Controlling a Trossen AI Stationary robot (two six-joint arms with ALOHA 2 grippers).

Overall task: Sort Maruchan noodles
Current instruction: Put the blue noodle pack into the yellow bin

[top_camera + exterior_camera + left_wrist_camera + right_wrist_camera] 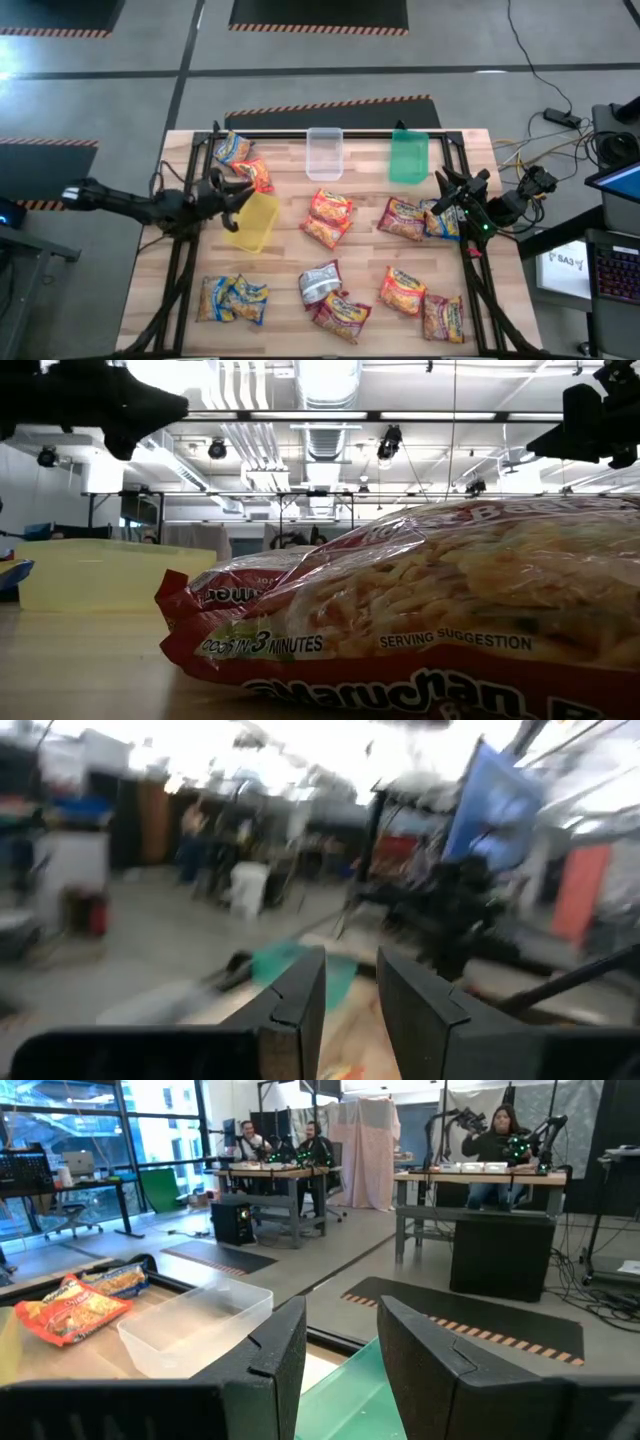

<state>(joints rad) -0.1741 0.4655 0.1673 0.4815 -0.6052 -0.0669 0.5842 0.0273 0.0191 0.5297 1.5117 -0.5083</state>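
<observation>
Wooden desk is holding noodle packs everywhere for you; left gripper and right gripper are hanging apart, gripping nothing.

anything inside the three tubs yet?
High view: clear tub and green tub show only bare floors, no packets. Yellow tub looks empty too, but the left claw overlaps its far left corner, so that bit is hidden.

Front packet in low view reads "Maruchan", "3 MINUTES", "SERVING SUGGESTION"; other packets' print too small to read.
</observation>
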